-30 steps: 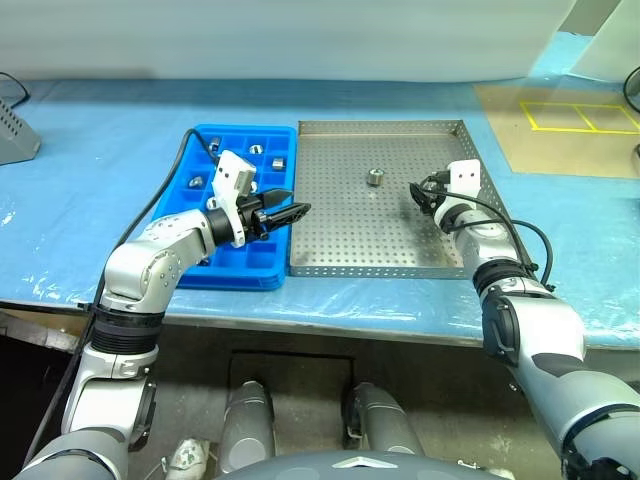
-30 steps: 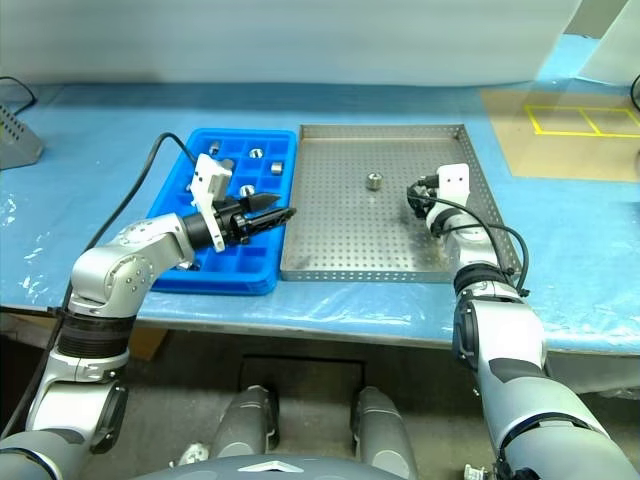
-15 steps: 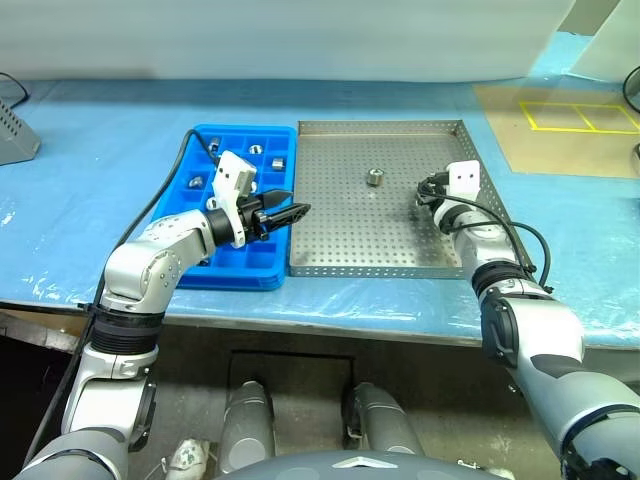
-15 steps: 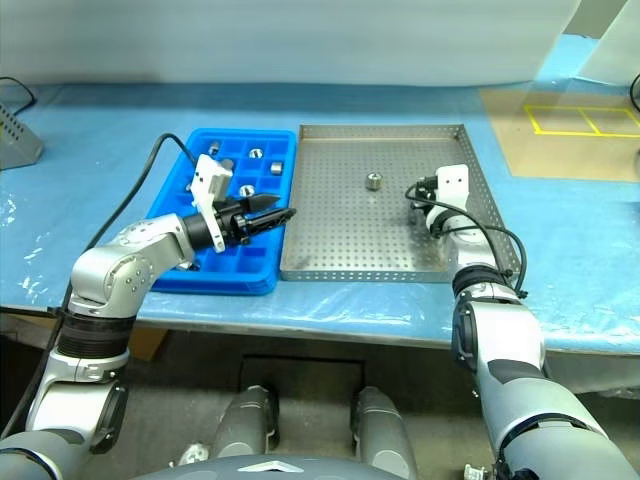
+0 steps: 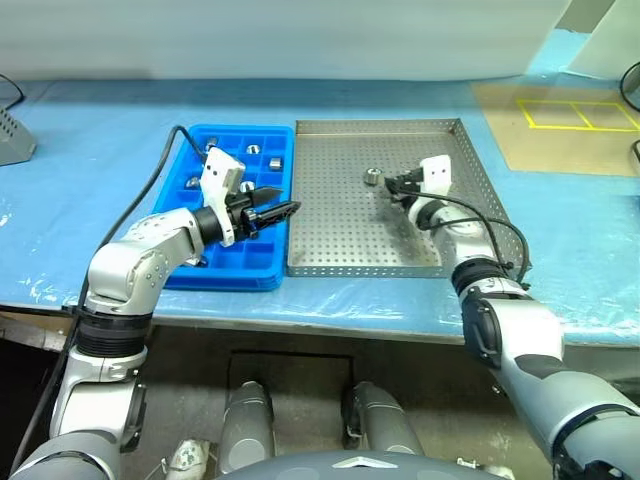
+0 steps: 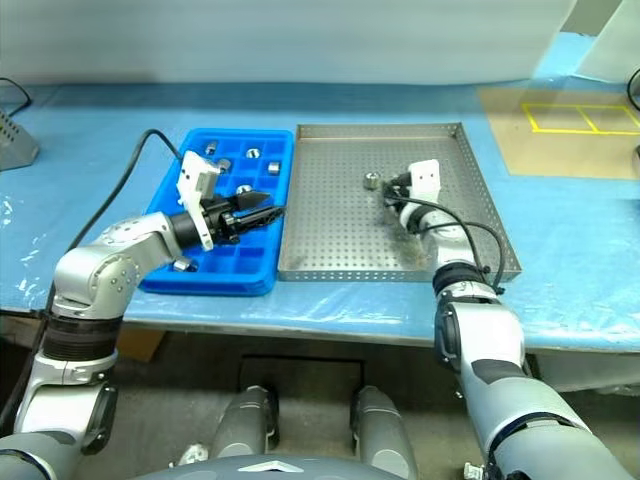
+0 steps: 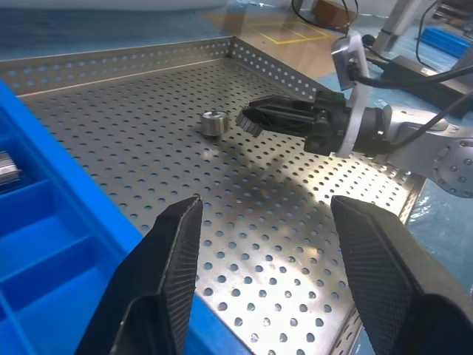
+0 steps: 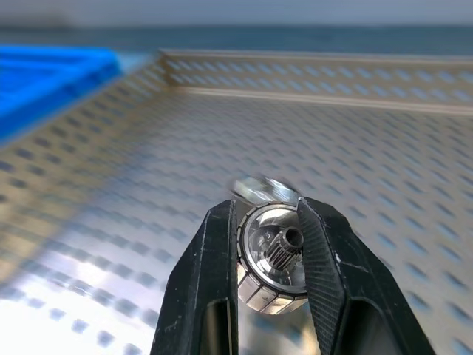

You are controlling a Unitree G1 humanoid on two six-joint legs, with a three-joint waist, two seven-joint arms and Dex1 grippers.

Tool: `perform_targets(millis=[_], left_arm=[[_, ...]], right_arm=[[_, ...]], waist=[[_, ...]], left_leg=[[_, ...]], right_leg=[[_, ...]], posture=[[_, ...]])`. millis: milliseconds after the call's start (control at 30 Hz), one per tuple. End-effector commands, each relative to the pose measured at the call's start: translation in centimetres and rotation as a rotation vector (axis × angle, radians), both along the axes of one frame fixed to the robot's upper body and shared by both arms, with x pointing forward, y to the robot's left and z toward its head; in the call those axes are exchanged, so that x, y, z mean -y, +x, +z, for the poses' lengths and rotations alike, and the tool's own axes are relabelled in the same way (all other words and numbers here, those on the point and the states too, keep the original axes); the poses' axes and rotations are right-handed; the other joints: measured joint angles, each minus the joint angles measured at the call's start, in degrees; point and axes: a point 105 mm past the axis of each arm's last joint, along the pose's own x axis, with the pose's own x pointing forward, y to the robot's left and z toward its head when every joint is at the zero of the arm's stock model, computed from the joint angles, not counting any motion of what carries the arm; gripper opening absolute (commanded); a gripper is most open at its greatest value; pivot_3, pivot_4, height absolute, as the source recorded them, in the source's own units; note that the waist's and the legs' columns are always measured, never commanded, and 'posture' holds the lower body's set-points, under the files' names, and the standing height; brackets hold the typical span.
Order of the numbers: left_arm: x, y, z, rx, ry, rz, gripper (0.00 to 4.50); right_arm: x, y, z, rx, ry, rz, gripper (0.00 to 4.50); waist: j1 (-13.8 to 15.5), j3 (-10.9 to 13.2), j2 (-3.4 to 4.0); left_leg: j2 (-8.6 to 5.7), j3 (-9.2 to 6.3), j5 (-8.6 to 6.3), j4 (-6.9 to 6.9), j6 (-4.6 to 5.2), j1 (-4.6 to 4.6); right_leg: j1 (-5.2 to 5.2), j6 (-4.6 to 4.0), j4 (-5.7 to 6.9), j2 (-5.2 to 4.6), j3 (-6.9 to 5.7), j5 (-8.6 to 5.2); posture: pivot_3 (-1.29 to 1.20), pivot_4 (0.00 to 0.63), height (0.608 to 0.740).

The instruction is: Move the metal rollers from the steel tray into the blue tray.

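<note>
Right pincer: my right gripper [image 8: 269, 220] is pressed together on one of the metal rollers [image 8: 273, 259], a short silver cylinder. One black finger lies on each side of it, and its central hole faces the wrist camera.

Where that pincer is: low over the steel tray [image 5: 340, 235], in its far middle part, pointing toward the blue tray.

Nearest neighbour: a second loose roller [image 5: 372, 177] lies on the perforated floor just beside my right fingertips. I cannot tell whether they touch it.

Steel tray: apart from those two rollers, its floor looks bare.

Blue tray: the blue tray [image 5: 228, 272] sits against the steel tray's left rim. Several rollers [image 5: 254, 150] already lie in its far compartments.

Left pincer: my left gripper [image 7: 266, 203] is spread and carries nothing. It hangs over the blue tray's near right edge, pointing toward the steel tray.

Step in hand: I judge this to be the carry, roller gripped and not yet delivered.

Next move: lift clear of the loose roller and the tray rim, cross to a free blue compartment, then release. Alternatively, pass the roller to the waiting left pincer.
</note>
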Motion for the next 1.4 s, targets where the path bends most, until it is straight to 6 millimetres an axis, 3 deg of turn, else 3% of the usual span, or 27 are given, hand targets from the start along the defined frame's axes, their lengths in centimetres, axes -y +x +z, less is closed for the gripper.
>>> perform_targets(millis=[33, 233, 333, 467, 633, 800, 1033, 1400], left_arm=[[-2.2, -0.5, 2.0, 0.075, -0.004, 0.045, 2.98], [-5.4, -1.5, 2.7, 0.095, 0.028, 0.126, 2.98], [-6.3, -2.7, 2.4, 0.088, 0.053, 0.146, 2.98], [-7.9, -4.7, 1.1, 0.062, 0.148, 0.163, 2.98], [-9.0, -6.2, 0.3, 0.03, 0.206, 0.165, 2.98], [-9.6, -7.1, -0.3, 0.002, 0.215, 0.178, 2.98], [-8.0, -7.5, -0.9, -0.008, 0.169, 0.164, 2.98], [-7.5, -6.7, -0.9, -0.001, 0.148, 0.166, 2.98]], right_arm=[[-4.1, -0.3, 5.1, 0.155, 0.035, 0.163, 0.77], [-10.3, -2.4, 6.8, 0.184, 0.075, 0.4, 0.77], [-13.5, -4.6, 7.0, 0.169, 0.091, 0.582, 0.77], [-16.0, -7.8, 5.9, 0.152, 0.025, 0.803, 0.77], [-16.6, -9.6, 4.9, 0.12, -0.021, 0.917, 0.77], [-16.3, -9.1, 3.9, 0.08, -0.038, 0.902, 0.77], [-16.2, -9.0, 2.8, 0.06, -0.057, 0.888, 0.77], [-15.8, -8.4, 0.0, 0.03, -0.118, 0.822, 0.77]], waist=[[0.0, 0.0, 0.0], [0.6, 0.0, 0.01], [0.9, 0.0, 0.01], [1.4, 0.0, 0.0], [2.7, 0.0, 0.01], [3.8, 0.0, 0.01], [4.0, 0.0, 0.01], [3.9, 0.0, -0.01]], left_leg=[[0.01, 0.0, 0.0, 0.0, 0.02, 0.0], [0.04, -0.02, -0.03, -0.08, -0.04, -0.02], [0.04, -0.05, -0.05, -0.11, -0.07, -0.07], [0.04, -0.09, -0.06, -0.18, -0.08, -0.1], [0.06, -0.11, -0.03, -0.23, -0.15, -0.08], [0.09, -0.11, 0.0, -0.28, -0.21, 0.04], [0.08, -0.1, 0.16, -0.42, -0.46, 0.03], [0.09, -0.11, 0.2, -0.44, -0.52, 0.04]], right_leg=[[0.0, -0.01, -0.01, 0.0, 0.0, 0.0], [-0.01, -0.05, -0.06, 0.0, -0.04, -0.03], [-0.02, -0.06, -0.1, -0.01, -0.07, -0.04], [-0.02, -0.06, -0.18, -0.02, -0.1, -0.04], [-0.03, -0.05, -0.2, -0.02, -0.12, -0.05], [0.01, -0.05, -0.17, -0.04, -0.11, -0.05], [-0.01, -0.05, -0.19, -0.04, -0.1, -0.05], [-0.02, -0.06, -0.16, -0.03, -0.11, -0.05]], posture=[[-0.05, 0.15, 0.74], [0.03, 0.15, 0.74], [0.06, 0.15, 0.74], [0.11, 0.15, 0.74], [0.16, 0.15, 0.74], [0.18, 0.15, 0.74], [0.18, 0.15, 0.74], [0.16, 0.15, 0.74]])
